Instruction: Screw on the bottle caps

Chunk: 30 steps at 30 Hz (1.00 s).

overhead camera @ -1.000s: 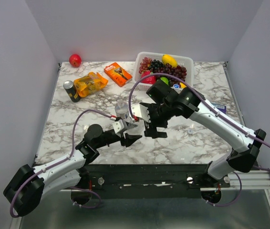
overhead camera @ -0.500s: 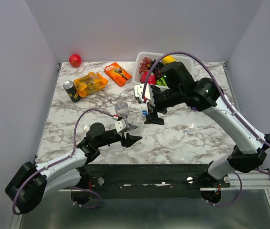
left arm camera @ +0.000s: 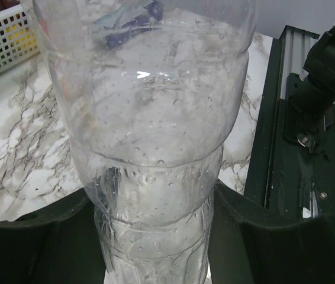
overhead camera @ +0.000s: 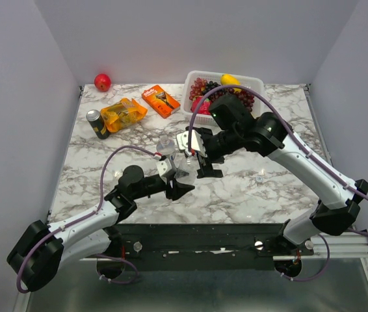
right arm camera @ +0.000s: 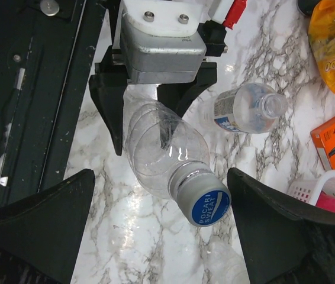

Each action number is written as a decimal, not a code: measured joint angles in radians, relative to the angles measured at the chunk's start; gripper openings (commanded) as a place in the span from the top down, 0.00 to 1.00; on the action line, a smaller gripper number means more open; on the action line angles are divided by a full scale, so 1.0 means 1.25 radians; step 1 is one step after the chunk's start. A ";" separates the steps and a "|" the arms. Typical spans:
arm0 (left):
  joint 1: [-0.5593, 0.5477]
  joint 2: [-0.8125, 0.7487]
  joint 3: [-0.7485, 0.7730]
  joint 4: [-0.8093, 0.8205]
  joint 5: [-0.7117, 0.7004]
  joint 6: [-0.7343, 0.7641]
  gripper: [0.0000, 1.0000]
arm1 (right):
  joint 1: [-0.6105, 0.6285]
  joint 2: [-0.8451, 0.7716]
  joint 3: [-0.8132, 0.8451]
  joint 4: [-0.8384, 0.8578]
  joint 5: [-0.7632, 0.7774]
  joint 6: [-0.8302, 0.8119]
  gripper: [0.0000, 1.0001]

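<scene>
My left gripper (overhead camera: 176, 184) is shut on the lower body of a clear bottle (left arm camera: 155, 136), its black fingers (left arm camera: 262, 236) pressed against both sides. The bottle leans over the marble with a blue cap (right arm camera: 209, 207) on its neck. My right gripper (right arm camera: 160, 173) is open wide, one finger on each side of that cap and neither touching it; in the top view this gripper (overhead camera: 200, 158) hangs right over the held bottle. A second bottle (right arm camera: 247, 107) with a label band lies behind, its neck open; in the top view that bottle (overhead camera: 165, 147) is just left of the grippers. A whitish cap (overhead camera: 259, 177) lies to the right.
A white basket (overhead camera: 257, 82) of fruit stands at the back. A red fruit (overhead camera: 102, 82), a dark can (overhead camera: 96, 123), a yellow-orange bag (overhead camera: 123, 114) and an orange box (overhead camera: 160, 100) sit at the back left. The black base rail (left arm camera: 286, 148) runs along the near edge.
The right gripper pulled back toward the basket half a second ago and has come forward again over the capped bottle, still open. The left gripper has kept its hold and barely moved.
</scene>
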 measured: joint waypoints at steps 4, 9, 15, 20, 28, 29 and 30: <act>0.007 0.000 0.000 -0.006 0.000 -0.020 1.00 | 0.000 -0.008 -0.029 0.023 0.030 -0.003 0.01; 0.021 0.000 0.000 -0.008 0.003 -0.037 1.00 | 0.000 -0.016 -0.056 0.048 0.074 0.006 0.01; 0.043 0.000 0.000 -0.012 0.005 -0.043 1.00 | -0.004 -0.023 -0.078 0.051 0.120 0.036 0.01; 0.078 0.000 0.012 -0.006 -0.020 -0.054 1.00 | -0.003 -0.042 -0.100 -0.047 0.121 0.081 0.01; 0.057 0.010 0.020 -0.016 0.001 -0.010 1.00 | -0.012 -0.037 -0.004 -0.039 0.127 0.139 0.00; 0.055 0.013 0.021 -0.018 0.005 -0.004 1.00 | -0.012 -0.030 0.023 -0.024 0.128 0.140 0.01; 0.052 0.018 0.023 -0.022 0.010 0.003 1.00 | -0.013 -0.023 0.048 -0.006 0.128 0.140 0.01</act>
